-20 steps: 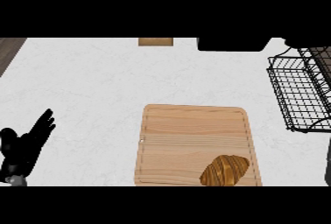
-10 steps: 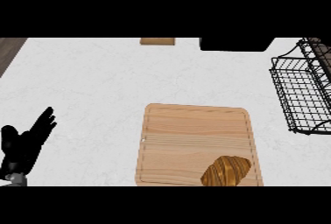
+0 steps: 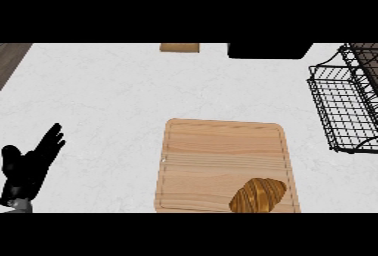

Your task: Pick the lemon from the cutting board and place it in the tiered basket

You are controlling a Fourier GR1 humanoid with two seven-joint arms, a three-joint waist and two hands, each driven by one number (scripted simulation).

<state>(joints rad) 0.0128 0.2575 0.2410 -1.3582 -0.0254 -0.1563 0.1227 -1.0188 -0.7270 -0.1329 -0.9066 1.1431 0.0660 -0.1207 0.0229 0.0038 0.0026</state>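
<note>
Down at the lower left edge of my head view, my left hand (image 3: 26, 170) rests open on the white counter (image 3: 103, 100), its fingers straight and pointing up and away from me, holding nothing. My right hand does not show anywhere.

Off to the right of that hand, well apart from it, lies a wooden cutting board (image 3: 221, 155), a pale rectangle with rounded corners running down to the bottom edge of the view. On the board's near right corner, the corner farthest from my hand, sits a golden-brown ridged croissant (image 3: 258, 195), lying at a slant. I see no lemon on the board; the croissant is the only thing on it.

Farther right still, beyond the board and a little farther away from me, stands the black wire tiered basket (image 3: 345, 107), cut off by the right edge.

Along the counter's far edge, well beyond my hand, sit a small tan block (image 3: 179, 47) and a black object (image 3: 269, 50), both partly cut off.
</note>
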